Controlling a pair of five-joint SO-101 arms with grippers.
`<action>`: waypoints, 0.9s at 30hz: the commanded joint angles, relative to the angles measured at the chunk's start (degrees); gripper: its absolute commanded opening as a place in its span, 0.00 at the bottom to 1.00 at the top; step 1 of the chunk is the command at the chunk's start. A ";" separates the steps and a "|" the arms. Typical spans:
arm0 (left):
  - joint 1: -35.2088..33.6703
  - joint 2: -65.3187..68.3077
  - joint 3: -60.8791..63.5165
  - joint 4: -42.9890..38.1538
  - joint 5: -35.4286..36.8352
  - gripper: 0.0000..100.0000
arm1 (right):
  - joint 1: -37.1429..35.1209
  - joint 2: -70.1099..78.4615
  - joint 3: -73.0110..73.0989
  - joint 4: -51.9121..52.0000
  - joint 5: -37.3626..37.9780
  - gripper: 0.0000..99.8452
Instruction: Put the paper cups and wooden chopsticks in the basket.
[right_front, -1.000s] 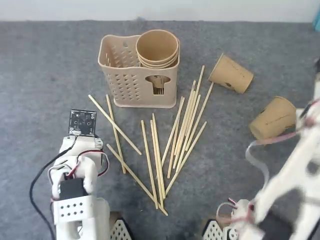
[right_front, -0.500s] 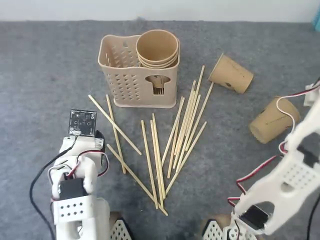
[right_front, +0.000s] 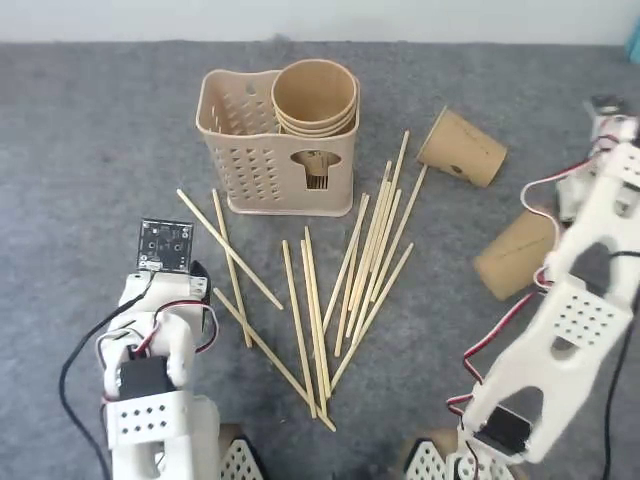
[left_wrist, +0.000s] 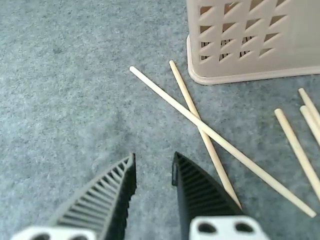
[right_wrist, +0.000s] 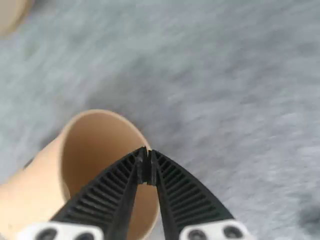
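The tan paper cup (right_wrist: 85, 150) lies sideways, its mouth toward the right tool (right_wrist: 147, 160), whose fingers are pressed together. The left tool (left_wrist: 152, 167) is slightly spread.

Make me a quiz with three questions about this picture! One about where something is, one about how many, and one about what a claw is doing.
1. Where is the stack of cups? A in the basket; B on a chair; C on a plate.
2. How many cups lie on their sides outside the basket? A one; B two; C four.
3. The right claw is: A wide open; B shut; C holding a spoon.

Answers:
1 A: the stack stands inside the basket.
2 B: one cup lies nearer the basket and the other cup lies by the right arm.
3 B: its fingertips touch.
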 joint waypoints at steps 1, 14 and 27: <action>-0.26 -0.97 -0.40 -0.26 -0.18 0.12 | -1.45 -6.99 1.14 2.68 0.79 0.01; -0.26 -0.97 -0.40 -0.35 -0.44 0.12 | -11.12 -33.80 36.31 2.33 3.96 0.01; -0.26 -0.97 -0.40 -0.26 -0.62 0.12 | -22.64 -64.66 56.44 2.24 4.04 0.01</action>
